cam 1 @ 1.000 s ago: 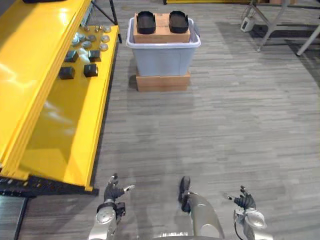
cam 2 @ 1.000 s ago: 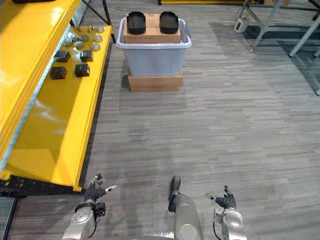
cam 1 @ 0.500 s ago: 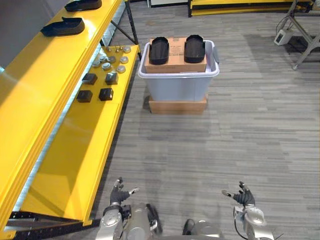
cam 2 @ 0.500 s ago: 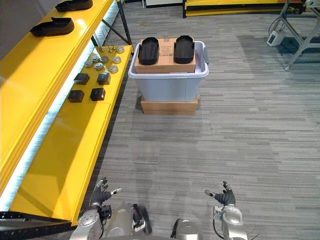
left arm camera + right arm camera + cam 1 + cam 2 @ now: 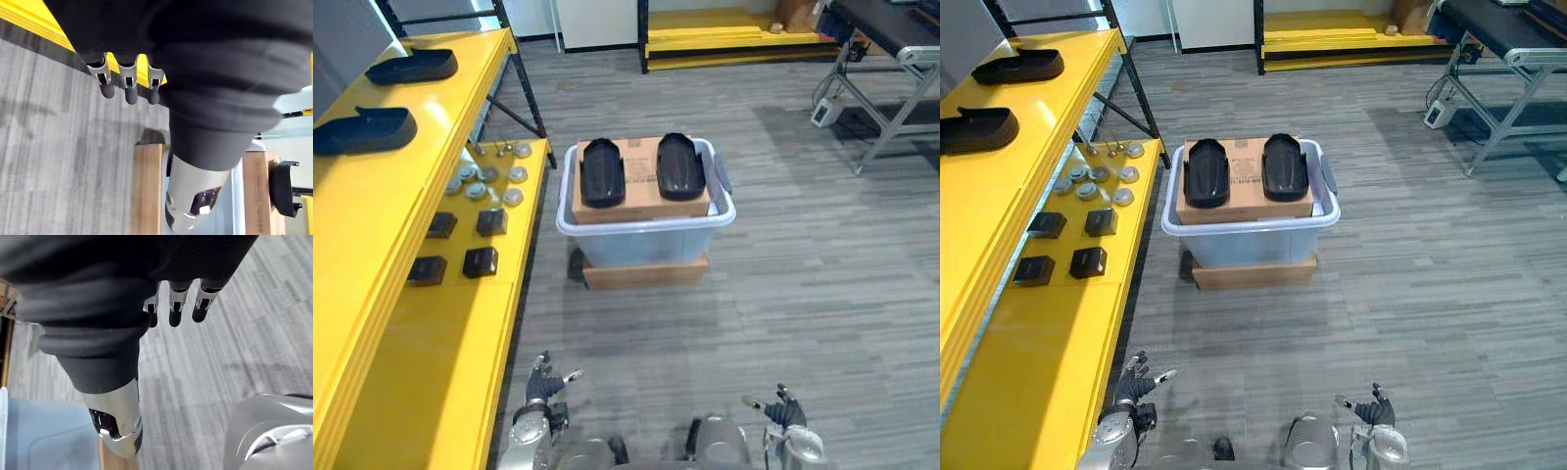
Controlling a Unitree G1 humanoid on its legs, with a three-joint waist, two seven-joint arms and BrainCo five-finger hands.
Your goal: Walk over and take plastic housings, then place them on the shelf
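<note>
Two black plastic housings (image 5: 603, 172) lie side by side, hollow side up, on top of a cardboard box (image 5: 640, 155). The box sits inside a pale grey tub (image 5: 646, 240). The tub rests on a second, flat carton (image 5: 646, 271) on the grey floor (image 5: 803, 255), just beside the yellow shelf (image 5: 382, 196).

The shelf runs along the robot's left. Its upper level carries two shelved housings (image 5: 411, 67), one behind the other and apart from each other. Its lower level holds a cluster of silver round parts (image 5: 489, 174) at the far end. Four small black blocks (image 5: 493, 222) stand nearer to the robot, set two by two.

The left robot hand (image 5: 542, 385) shows low in the eye views, close to the shelf's edge. Its fingers are relaxed and spread, and it holds nothing. The right robot hand (image 5: 783, 411) shows low on the other side, over bare floor, likewise loose-fingered and empty. Both are well apart from the tub and its housings. In each wrist view the dark-tipped fingers (image 5: 128, 90) hang in a row above the floor.
</note>
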